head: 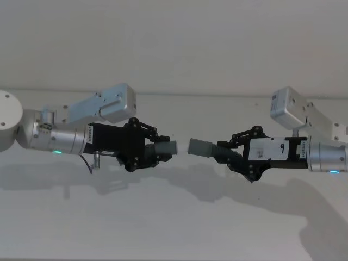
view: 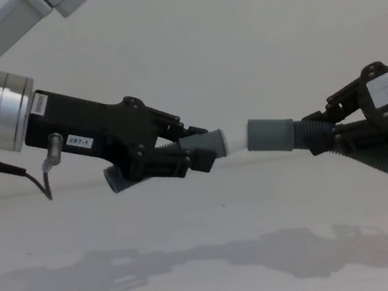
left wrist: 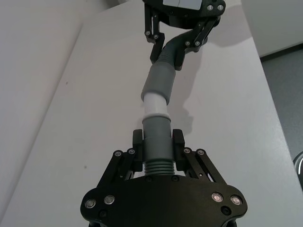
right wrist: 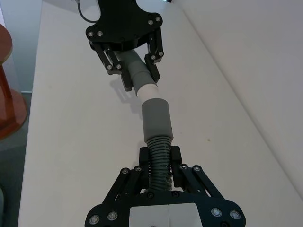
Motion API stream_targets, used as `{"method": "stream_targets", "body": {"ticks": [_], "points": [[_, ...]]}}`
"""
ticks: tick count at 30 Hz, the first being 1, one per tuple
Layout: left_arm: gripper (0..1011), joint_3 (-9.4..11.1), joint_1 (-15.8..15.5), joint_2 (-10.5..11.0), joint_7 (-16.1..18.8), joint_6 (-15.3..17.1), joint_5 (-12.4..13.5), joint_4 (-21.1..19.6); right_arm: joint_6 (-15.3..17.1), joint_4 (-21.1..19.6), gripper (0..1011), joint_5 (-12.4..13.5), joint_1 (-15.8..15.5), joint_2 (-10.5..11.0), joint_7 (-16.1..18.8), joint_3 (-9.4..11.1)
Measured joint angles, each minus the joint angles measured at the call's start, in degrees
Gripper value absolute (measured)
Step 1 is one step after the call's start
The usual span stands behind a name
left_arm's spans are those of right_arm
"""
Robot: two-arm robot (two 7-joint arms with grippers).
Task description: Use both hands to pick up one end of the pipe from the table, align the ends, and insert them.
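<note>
Both grippers hover above the white table (head: 163,228), facing each other. My left gripper (head: 163,150) is shut on one ribbed dark-grey pipe piece, at its narrow grey end (view: 208,143). That end's whitish tip (view: 235,138) points right. My right gripper (head: 225,151) is shut on the ribbed part of the other pipe piece (view: 387,158). Its wider socket cuff (view: 270,135) points left. The whitish tip (left wrist: 155,105) sits right at the mouth of the socket cuff (left wrist: 160,81), roughly in line with it. How far in it reaches is hidden.
A black cable (view: 36,178) hangs from the left wrist. A red-brown round object (right wrist: 7,94) stands beyond one table edge, and grey floor (left wrist: 284,71) lies past the same edge. Both arms' shadows fall on the bare table under the grippers.
</note>
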Motion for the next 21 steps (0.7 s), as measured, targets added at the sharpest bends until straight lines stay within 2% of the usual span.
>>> {"method": "stream_targets", "body": {"ticks": [21], "points": [[352,2.11,-0.84,-0.24,-1.26,-0.23,-0.42,-0.53,-1.26,-0.87,264,0.19,0.17,1.16,-0.4,-0.88]]}}
